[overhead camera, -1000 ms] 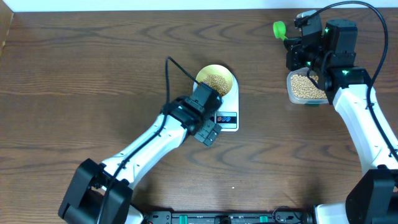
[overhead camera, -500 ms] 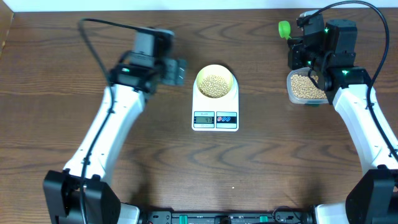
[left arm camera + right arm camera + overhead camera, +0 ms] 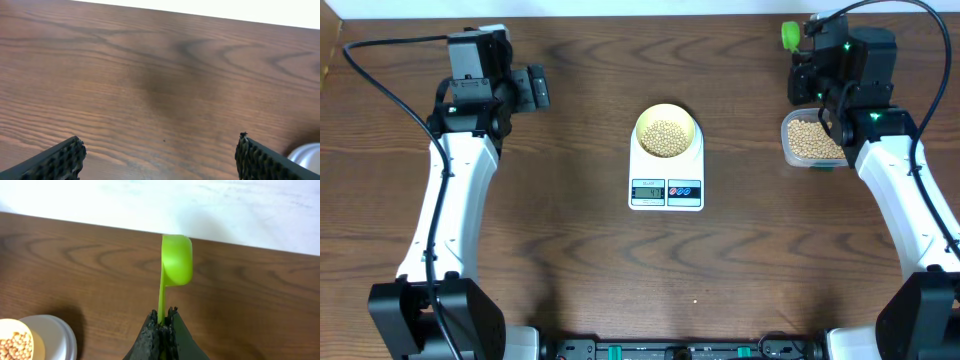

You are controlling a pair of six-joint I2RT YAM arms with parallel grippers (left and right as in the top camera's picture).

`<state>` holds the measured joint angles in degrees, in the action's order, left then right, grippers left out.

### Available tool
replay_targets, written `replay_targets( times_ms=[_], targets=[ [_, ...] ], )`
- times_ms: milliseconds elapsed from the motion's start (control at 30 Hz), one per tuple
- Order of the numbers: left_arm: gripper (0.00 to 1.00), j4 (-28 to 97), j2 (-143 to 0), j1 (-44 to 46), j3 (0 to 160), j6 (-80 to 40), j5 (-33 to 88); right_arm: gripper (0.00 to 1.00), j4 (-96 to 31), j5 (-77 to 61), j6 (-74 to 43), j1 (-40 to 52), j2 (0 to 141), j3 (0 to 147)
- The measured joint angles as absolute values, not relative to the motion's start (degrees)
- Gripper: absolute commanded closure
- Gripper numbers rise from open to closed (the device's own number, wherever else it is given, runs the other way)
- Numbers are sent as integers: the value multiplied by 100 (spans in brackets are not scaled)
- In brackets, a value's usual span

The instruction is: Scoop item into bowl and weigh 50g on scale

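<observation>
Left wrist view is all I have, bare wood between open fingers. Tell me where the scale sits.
Observer: The scale is mid-table, off to the right of your left gripper.
Operator: Report what's on it.
Observer: The pale-yellow bowl stands on its platform, holding beans.
Operator: Now give me the right arm.
Observer: The right gripper is shut on a green scoop, by the clear tub of beans.

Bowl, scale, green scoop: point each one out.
bowl (image 3: 667,110): overhead view, far rim.
scale (image 3: 648,191): overhead view, its display.
green scoop (image 3: 177,260): right wrist view, its cup.
</observation>
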<state>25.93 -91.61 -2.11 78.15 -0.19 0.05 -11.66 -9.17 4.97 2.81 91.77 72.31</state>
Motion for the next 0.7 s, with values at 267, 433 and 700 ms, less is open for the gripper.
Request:
replay_targets(
  times_ms=[267,433,700],
  targets=[
    [2,3839,-9161,314,7815,27,552,99,-1299,-910,497,279,9177,7231],
    [2,4628,-9161,969,7797,316,908,99,-1463,-910,497,222,9177,7231],
    [2,5081,-9161,2071,7201,891,1079,99,-1726,-893,497,134,9177,7231]
  ],
)
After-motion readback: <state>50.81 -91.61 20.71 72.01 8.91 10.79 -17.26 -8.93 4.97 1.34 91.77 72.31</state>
